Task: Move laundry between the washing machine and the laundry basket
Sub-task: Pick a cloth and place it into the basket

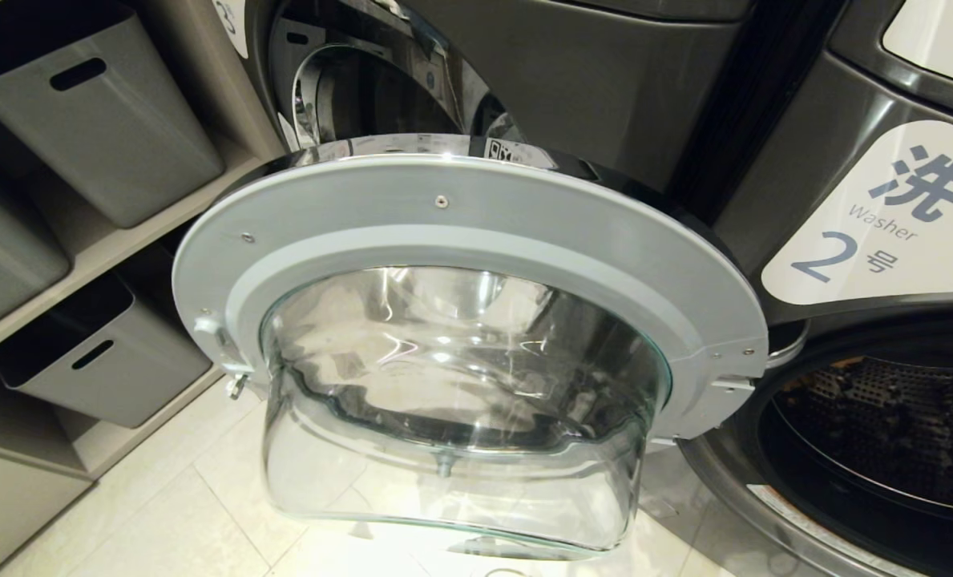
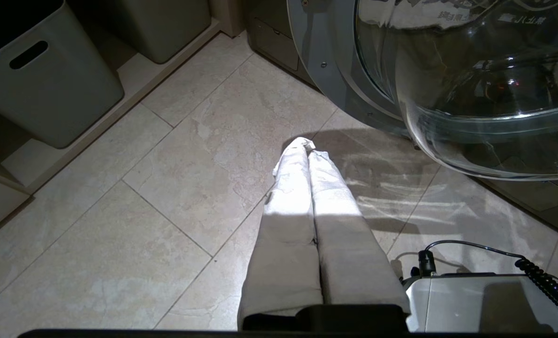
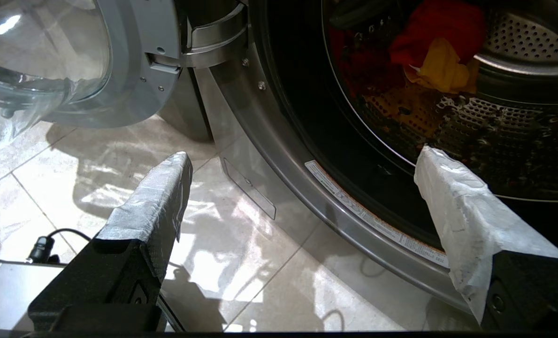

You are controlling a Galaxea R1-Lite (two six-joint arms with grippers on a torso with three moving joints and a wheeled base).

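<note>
Fingers of right gripper (image 3: pixel 302 183) wide apart, empty; laundry (image 3: pixel 431 44) deep beyond them in washing machine (image 3: pixel 307 197). Risk: fingertips snagging the rim. Left gripper (image 2: pixel 302 152) closed, idle.

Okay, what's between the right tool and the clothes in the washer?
In the right wrist view, the washer's door rim and bare drum wall lie between the open right tool and the clothes.

Pale tiled floor and a bin shelf beside the washers.

The floor (image 2: pixel 119 244) was beige stone-look tile with thin grout lines, and the washer (image 3: pixel 279 188) stood on it. A low shelf (image 1: pixel 115 240) along the wall carried grey bins (image 1: pixel 107 120) with slot handles, one level above another; the lowest bin (image 2: pixel 49 94) sat on the shelf base just above the tiles.
</note>
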